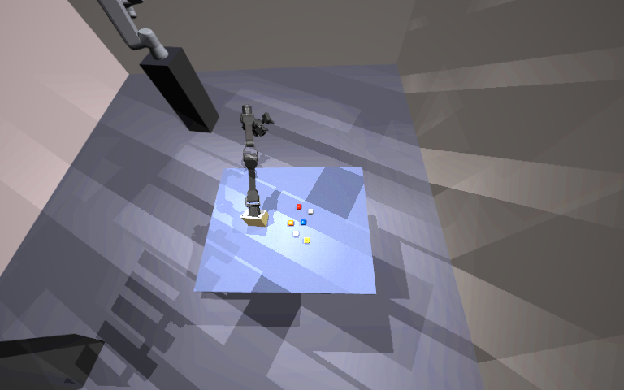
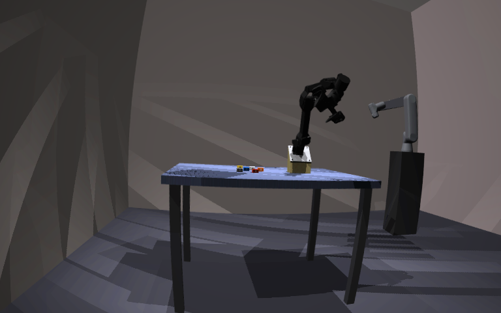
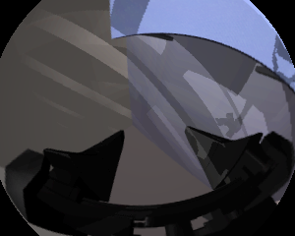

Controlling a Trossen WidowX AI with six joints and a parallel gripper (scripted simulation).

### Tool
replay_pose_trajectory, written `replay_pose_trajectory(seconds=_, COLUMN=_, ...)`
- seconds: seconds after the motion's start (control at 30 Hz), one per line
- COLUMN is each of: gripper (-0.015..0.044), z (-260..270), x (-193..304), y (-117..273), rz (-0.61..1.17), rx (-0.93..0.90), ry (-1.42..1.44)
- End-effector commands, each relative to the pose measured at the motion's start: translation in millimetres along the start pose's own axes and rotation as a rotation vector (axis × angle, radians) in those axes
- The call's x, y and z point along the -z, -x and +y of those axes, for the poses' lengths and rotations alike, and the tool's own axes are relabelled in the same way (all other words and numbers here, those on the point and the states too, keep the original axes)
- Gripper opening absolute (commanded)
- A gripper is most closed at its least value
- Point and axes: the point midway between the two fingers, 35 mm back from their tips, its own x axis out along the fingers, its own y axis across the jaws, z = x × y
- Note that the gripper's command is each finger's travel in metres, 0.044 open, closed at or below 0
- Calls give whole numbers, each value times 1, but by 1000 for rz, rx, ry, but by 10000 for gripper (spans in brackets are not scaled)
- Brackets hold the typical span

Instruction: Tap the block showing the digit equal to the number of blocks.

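Several small blocks lie apart in a loose group on the table: a red block, a white block, an orange block, a blue block, a second white block and a yellow block. Their digits are too small to read. The wrist view shows no block. My gripper is open and empty, high up and beyond the table's edge, well away from the blocks.
The blue table carries my arm's base box, to the left of the blocks in the top view. A grey arm stands on a dark pedestal off the table.
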Motion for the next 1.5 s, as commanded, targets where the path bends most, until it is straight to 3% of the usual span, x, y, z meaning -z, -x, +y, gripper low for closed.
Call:
replay_pose_trajectory(seconds=0.0, gripper=400, z=-1, x=-1, y=-2, rz=-5, rx=-1, ry=14)
replay_pose_trajectory(seconds=0.4, gripper=400, z=-17, x=-111, y=-132, rz=-355, rx=135, ry=770)
replay_pose_trajectory(seconds=0.77, gripper=400, z=4, x=-250, y=-195, rz=-576, rx=477, ry=1161)
replay_pose_trajectory(seconds=1.1, gripper=400, z=30, x=-398, y=-200, rz=-616, rx=911, ry=1332)
replay_pose_trajectory(seconds=1.47, gripper=400, z=46, x=-548, y=-143, rz=-412, rx=1308, ry=1312)
